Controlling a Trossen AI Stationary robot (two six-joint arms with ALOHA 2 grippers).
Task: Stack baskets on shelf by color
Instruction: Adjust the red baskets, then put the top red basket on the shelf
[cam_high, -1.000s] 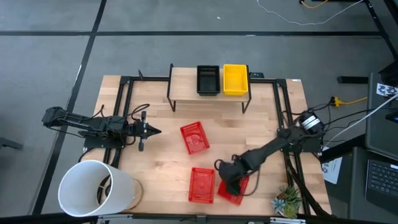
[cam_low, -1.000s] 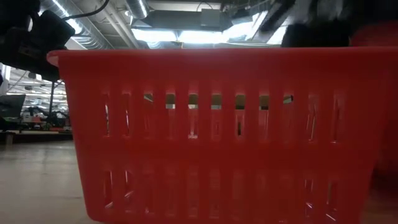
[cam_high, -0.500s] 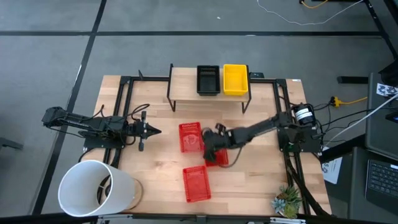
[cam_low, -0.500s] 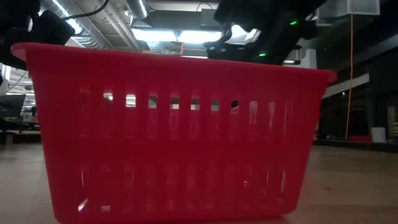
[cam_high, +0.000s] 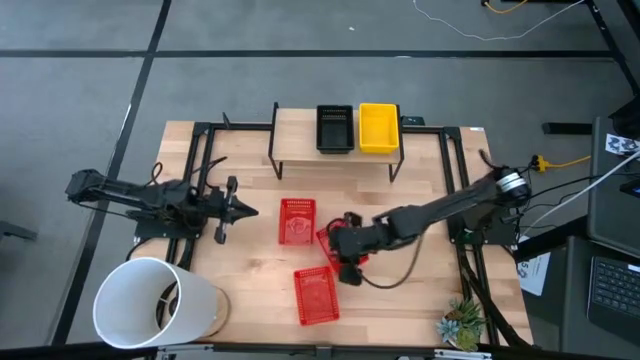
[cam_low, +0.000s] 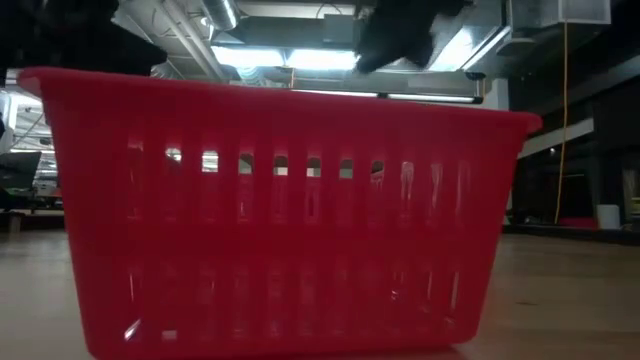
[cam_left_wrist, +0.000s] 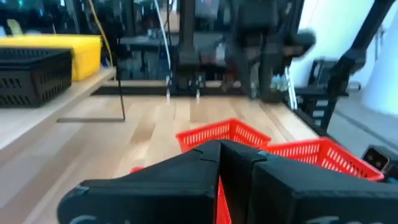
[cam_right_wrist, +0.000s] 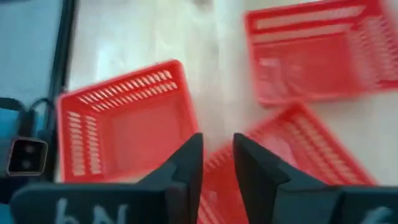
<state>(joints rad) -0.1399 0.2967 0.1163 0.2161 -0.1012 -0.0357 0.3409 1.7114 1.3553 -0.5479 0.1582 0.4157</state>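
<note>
Red baskets remain unshelved: one (cam_high: 296, 221) near the shelf (cam_high: 300, 128), one (cam_high: 316, 295) farthest from it, a third (cam_high: 332, 241) below the right claw (cam_high: 345, 247); black (cam_high: 334, 128) and yellow (cam_high: 378, 128) already sit there; left claw (cam_high: 250, 210) shut, idle.

Shelf (cam_high: 300, 131) w/ black basket (cam_high: 334, 128) + yellow basket (cam_high: 378, 127).

Three slatted red baskets (cam_high: 296, 221) (cam_high: 316, 294) (cam_high: 338, 243) at centre frame; black basket (cam_high: 334, 128) and yellow basket (cam_high: 378, 127) upper centre on the pale wood shelf (cam_high: 298, 132); white bucket (cam_high: 150, 301) lower left.
</note>
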